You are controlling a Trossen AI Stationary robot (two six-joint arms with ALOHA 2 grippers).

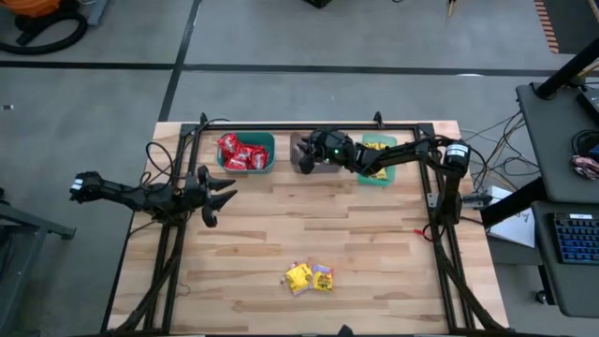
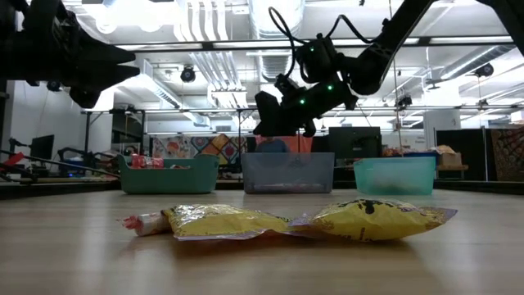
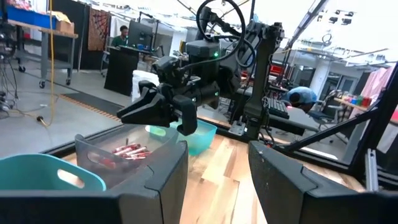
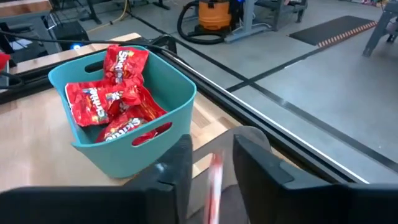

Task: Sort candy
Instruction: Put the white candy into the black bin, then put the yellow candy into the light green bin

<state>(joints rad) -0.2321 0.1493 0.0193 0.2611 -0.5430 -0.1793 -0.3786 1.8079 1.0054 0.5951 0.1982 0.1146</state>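
Observation:
My right gripper [image 1: 304,155] hangs open over the grey bin [image 2: 286,172] at the table's far edge. A thin pinkish stick [image 4: 214,183] shows blurred in the gap between its fingers, narrower than the gap. More pinkish sticks [image 3: 127,151] lie in that bin. Red packets [image 4: 109,99] fill the teal bin [image 1: 246,153]. Yellow packets [image 1: 376,150] lie in the green bin [image 1: 378,173]. Two yellow packets [image 1: 299,278] [image 1: 323,278] and a pinkish stick [image 2: 143,223] lie flat on the table near its front edge. My left gripper [image 1: 211,192] waits open at the left.
The three bins stand in a row along the far edge, inside a dark frame rail [image 1: 309,126]. Between the bins and the loose candy lies bare wooden table [image 1: 309,220]. A person [image 3: 124,31] sits in the room beyond the table.

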